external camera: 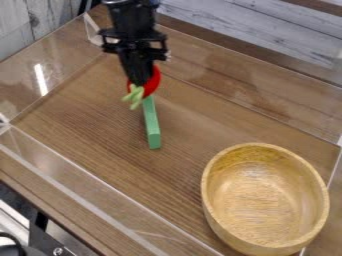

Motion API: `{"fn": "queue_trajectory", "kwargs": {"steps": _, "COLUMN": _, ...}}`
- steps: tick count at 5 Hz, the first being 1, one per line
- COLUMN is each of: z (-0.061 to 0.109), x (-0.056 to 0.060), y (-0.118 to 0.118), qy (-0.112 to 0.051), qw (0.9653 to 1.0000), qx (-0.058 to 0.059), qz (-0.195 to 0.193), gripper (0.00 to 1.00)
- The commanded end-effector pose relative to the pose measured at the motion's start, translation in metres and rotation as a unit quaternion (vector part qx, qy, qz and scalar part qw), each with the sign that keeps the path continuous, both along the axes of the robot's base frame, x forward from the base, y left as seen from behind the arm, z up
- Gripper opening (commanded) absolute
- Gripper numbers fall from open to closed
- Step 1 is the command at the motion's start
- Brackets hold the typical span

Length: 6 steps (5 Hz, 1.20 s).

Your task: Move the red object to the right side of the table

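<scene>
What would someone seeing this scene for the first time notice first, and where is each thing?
The big pale bowl stands out most, at the lower right of the picture. Next comes the red strawberry at the tip of the dark tool, upper middle, with the green stick just below it.
</scene>
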<state>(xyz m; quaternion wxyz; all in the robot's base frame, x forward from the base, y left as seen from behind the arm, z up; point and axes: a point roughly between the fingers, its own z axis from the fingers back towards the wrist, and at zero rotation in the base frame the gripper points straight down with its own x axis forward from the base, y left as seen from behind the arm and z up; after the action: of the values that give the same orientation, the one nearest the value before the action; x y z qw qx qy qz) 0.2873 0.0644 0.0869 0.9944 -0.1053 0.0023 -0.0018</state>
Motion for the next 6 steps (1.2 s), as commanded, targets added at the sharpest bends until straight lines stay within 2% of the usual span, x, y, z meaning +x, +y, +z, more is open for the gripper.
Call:
{"fn": "queue_trajectory", "kwargs": {"steps": 1, "z": 0.015, "x": 0.011, "y": -0.023, "qy": -0.038, "qw": 0.9991, "qx": 0.011, "qz": -0.013, "gripper": 0.0}}
{"fn": "queue_trajectory", "kwargs": {"steps": 2, "z": 0.007, "x": 0.015, "y": -0.04, "qy": -0.038, "qw": 0.9992, "qx": 0.01, "qz": -0.012, "gripper": 0.0}}
{"fn": "queue_trajectory", "kwargs": {"steps": 4, "z": 0.002, "x": 0.019, "y": -0.088, "qy": -0.036, "qw": 0.9976, "qx": 0.011, "qz": -0.058, "gripper": 0.0}}
{"fn": "queue_trajectory", "kwargs": {"steps": 5, "z": -0.004, "x": 0.02, "y": -0.088, "qy": -0.031, "qw": 0.9969, "qx": 0.016, "qz": -0.07, "gripper": 0.0}}
{"fn": "queue_trajectory", "kwargs": {"steps": 6, "z": -0.008, "x": 0.024, "y": -0.08, "qy": -0.033, "qw": 0.9972, "qx": 0.022, "qz": -0.064, "gripper": 0.0}}
